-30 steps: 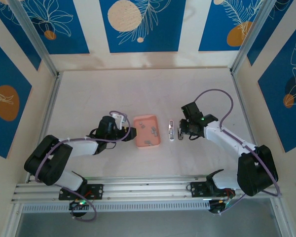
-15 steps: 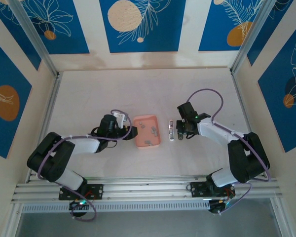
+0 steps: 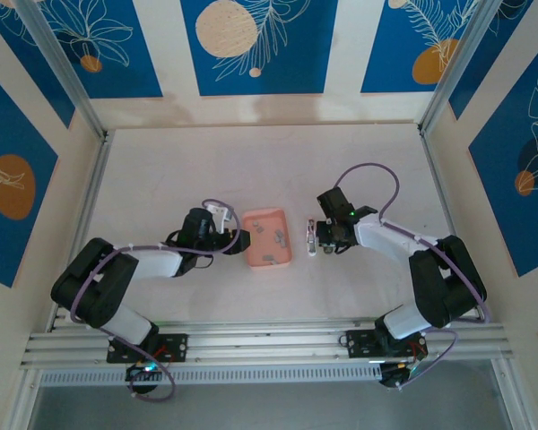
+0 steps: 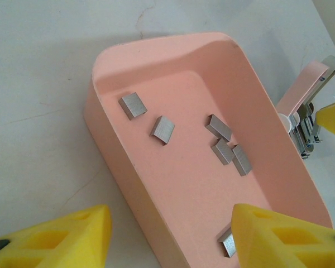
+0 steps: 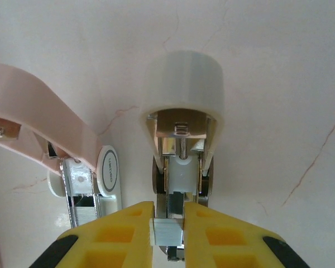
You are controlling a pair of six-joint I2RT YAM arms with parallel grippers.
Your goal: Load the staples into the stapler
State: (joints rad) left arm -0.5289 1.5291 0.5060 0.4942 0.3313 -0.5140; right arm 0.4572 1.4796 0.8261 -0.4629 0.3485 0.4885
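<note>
The right gripper (image 5: 168,223) pinches a staple strip (image 5: 166,233) at the open stapler (image 5: 182,95), beside the pink tray (image 4: 123,178) of staples (image 4: 219,128), whose left wall the left gripper (image 4: 170,220) straddles, jaws apart.

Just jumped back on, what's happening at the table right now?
The right gripper is shut on a small strip of staples and holds it just over the open stapler, roughly in line with its metal channel. The strip does not look seated yet. The left gripper hangs open at the left side of the pink tray, holding nothing. Six loose staple pieces lie in the tray.
</note>
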